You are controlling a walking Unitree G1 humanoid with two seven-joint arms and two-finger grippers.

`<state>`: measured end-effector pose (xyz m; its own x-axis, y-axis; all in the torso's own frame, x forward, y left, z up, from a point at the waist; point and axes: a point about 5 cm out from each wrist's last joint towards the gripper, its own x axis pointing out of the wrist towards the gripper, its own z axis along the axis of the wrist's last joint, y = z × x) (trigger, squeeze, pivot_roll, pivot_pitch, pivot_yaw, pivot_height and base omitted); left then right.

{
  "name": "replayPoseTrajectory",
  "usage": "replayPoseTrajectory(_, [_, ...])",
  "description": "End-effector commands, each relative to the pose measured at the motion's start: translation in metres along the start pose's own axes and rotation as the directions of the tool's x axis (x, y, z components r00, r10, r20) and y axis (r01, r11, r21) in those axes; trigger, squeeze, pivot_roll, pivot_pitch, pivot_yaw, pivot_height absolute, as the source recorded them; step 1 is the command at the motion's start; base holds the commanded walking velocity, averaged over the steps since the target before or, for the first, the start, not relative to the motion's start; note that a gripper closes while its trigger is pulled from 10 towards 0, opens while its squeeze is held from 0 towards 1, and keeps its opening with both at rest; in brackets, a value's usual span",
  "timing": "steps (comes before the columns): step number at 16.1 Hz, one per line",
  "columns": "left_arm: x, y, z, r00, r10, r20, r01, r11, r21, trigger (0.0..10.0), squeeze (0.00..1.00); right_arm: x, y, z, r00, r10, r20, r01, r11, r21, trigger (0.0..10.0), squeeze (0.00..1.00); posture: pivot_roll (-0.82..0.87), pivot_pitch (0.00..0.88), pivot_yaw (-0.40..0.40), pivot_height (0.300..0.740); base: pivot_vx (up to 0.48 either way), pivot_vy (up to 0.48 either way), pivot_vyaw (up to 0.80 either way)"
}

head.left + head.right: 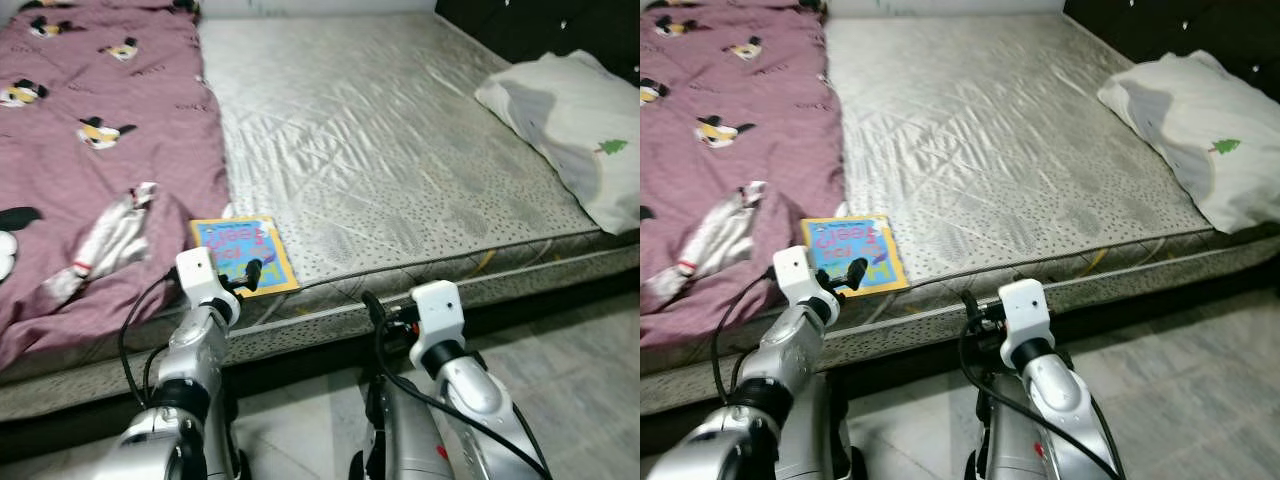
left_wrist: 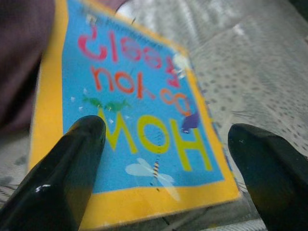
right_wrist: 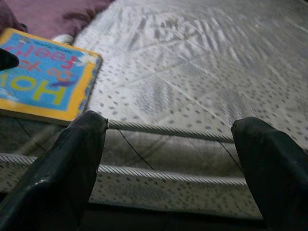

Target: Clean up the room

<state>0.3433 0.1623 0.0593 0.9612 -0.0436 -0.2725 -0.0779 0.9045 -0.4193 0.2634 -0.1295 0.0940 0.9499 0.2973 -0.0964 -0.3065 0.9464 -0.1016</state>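
Observation:
A thin book [image 1: 240, 252] with a blue cover and yellow border lies flat on the grey mattress [image 1: 380, 140], near its front edge and beside the purple blanket. My left gripper [image 2: 166, 154] hovers open just at the book's near edge, its two black fingers [image 2: 72, 163] spread either side of the cover [image 2: 144, 110]. My right gripper [image 3: 168, 154] is open and holds nothing, level with the mattress's front edge, to the right of the book [image 3: 45, 77].
A purple cartoon-print blanket [image 1: 90, 130] covers the bed's left side, with a white crumpled sock or cloth [image 1: 110, 242] on it. A white pillow [image 1: 575, 125] lies at the right by the dark headboard. Grey tiled floor [image 1: 570, 370] runs along the bed.

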Motion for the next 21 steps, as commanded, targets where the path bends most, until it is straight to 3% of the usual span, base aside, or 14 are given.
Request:
replayPoseTrajectory(1, [0.001, 0.009, 0.003, 0.999, 0.044, -0.011, -0.045, 0.997, -0.062, 10.0, 0.00, -0.004, -0.002, 0.003, 1.000, 0.005, -0.004, -0.005, 1.000, -0.011, 10.0, 0.00, -0.15, 0.149, -0.049, 0.542, 0.000, 0.000, 0.00])
replayPoseTrajectory(4, [-0.003, 0.028, -0.001, 0.991, 0.128, -0.040, -0.133, 0.977, -0.167, 10.0, 0.00, -0.011, -0.012, 0.003, 1.000, -0.006, -0.023, 0.005, 0.999, -0.033, 10.0, 0.00, -0.16, 0.141, -0.050, 0.542, 0.000, 0.000, 0.00])
replayPoseTrajectory(9, [-0.016, 0.053, -0.011, 0.979, 0.205, -0.020, -0.204, 0.956, -0.212, 10.0, 0.00, -0.009, -0.019, 0.005, 0.999, -0.016, -0.040, 0.014, 0.999, -0.046, 10.0, 0.00, -0.14, 0.133, -0.055, 0.542, 0.000, 0.000, 0.00])
replayPoseTrajectory(14, [-0.020, 0.065, -0.009, 0.969, 0.247, -0.012, -0.244, 0.944, -0.222, 10.0, 0.00, -0.005, -0.015, 0.003, 0.999, -0.004, -0.046, 0.002, 0.999, -0.041, 10.0, 0.00, -0.13, 0.134, -0.056, 0.542, 0.000, 0.000, 0.00])
replayPoseTrajectory(16, [-0.019, 0.070, 0.001, 0.954, 0.299, 0.009, -0.289, 0.931, -0.224, 10.0, 0.00, -0.007, -0.018, 0.001, 0.999, -0.018, -0.051, 0.016, 0.999, -0.043, 10.0, 0.00, -0.13, 0.136, -0.055, 0.542, 0.000, 0.000, 0.00])
replayPoseTrajectory(21, [-0.013, 0.071, 0.027, 0.951, 0.299, 0.083, -0.275, 0.935, -0.224, 10.0, 0.00, -0.006, -0.019, 0.002, 0.998, -0.037, -0.047, 0.035, 0.998, -0.047, 10.0, 0.00, -0.14, 0.135, -0.055, 0.542, 0.000, 0.000, 0.00])
